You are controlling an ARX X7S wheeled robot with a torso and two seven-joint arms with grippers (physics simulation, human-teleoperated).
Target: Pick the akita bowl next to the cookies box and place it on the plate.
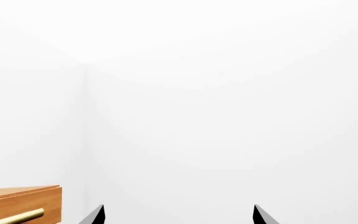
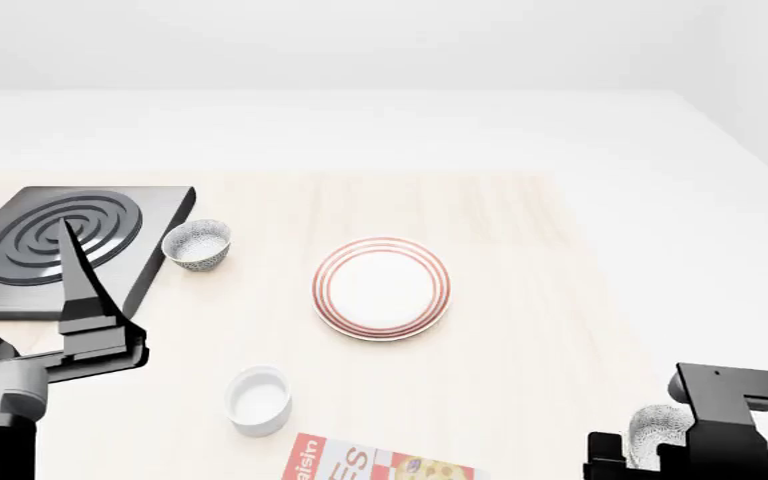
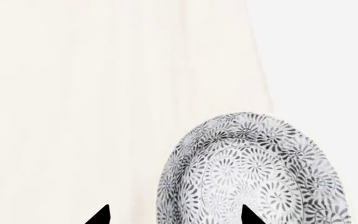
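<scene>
Here the right gripper (image 3: 174,215), jaws apart, nears the speckled grey-and-white akita bowl (image 3: 253,172) at the table's (image 2: 518,230) near-right corner, ready to grasp.

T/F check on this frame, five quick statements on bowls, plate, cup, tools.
1. The plate has a bowl on it. False: it is bare.
2. One akita bowl sits beside the stove burner. True.
3. The other akita bowl is at the right tool. True.
4. The white cup stands on the burner. False: it stands on the table near the cookies box.
5. The left tool grips a bowl. False: nothing shows between its tips.
</scene>
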